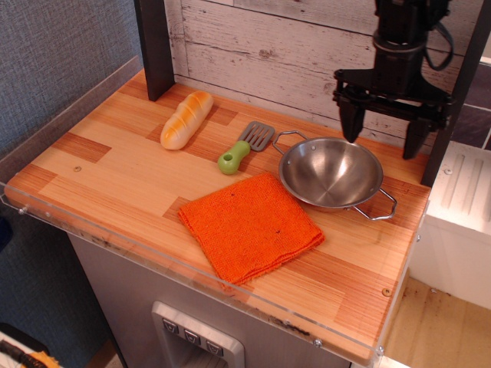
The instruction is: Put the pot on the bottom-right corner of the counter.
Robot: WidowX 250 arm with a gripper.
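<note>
Steel pot (331,172) sitting at 3 o'clock on counter (115,165), touching orange cloth (249,225).
Gripper (385,141) hovering w/ jaws apart at pot's 1 o'clock, holding nothing.

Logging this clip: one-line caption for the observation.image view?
Open gripper hovers above the pot's back rim; orange cloth, spatula and bread lie on the counter.

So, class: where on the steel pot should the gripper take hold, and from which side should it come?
Probably the pot rim, from straight above. It sits upright and open, so one finger can drop inside the bowl and one outside the thin wall. The far rim lies nearest the open gripper and is bare; the near-left rim meets the orange cloth. The wire loop handles look too thin for a firm pinch.
</note>
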